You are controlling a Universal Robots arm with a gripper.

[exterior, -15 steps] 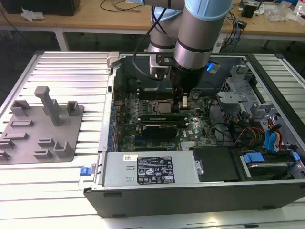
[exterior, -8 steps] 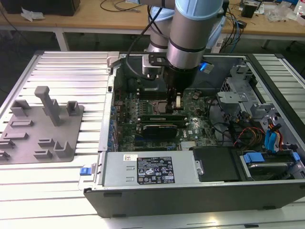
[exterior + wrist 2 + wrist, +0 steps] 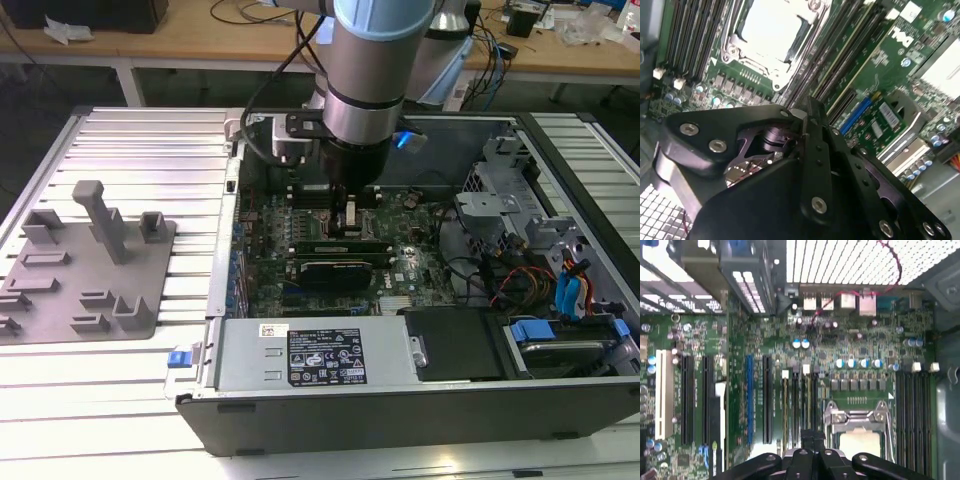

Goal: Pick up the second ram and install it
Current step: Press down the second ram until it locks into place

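second ram (image 3: 340, 249): one, in slot | pincer (image 3: 350, 212): one, above it, shut

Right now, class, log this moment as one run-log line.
gripper: low over memory slots | fingers: shut | second ram: not identifiable | site: beside processor socket, inside computer case

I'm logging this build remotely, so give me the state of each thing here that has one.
computer case, open, side panel off
gripper, lowered inside the case, over the slots beside the socket
processor socket, metal frame closed down
outer memory slots, empty
black card, seated in its slot
gray fixture tray, lying flat beside the case
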